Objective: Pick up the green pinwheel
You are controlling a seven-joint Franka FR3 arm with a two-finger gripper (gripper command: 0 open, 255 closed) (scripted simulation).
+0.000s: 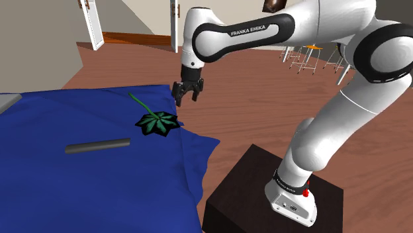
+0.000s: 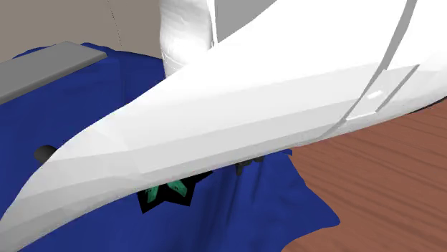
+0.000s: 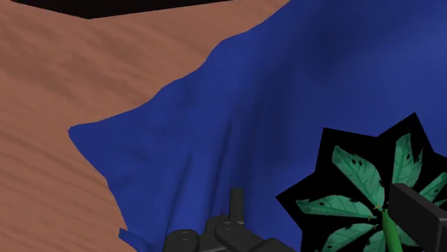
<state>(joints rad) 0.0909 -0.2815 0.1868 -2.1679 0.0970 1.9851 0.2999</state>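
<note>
The black gripper (image 1: 187,93) is hovering just above and beside the green pinwheel (image 1: 157,122), fingers spread apart, gripping nothing. The pinwheel is lying flat on the blue cloth (image 1: 66,192) near its edge, so I reckon lowering, grasping and lifting are all waiting.

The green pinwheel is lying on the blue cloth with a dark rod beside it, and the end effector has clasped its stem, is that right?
Not quite. The end effector is not clasping the stem: the shoulder view shows it open, hovering above the blue cloth, apart from the green pinwheel. The pinwheel does lie on that cloth with the dark rod beside it.
</note>
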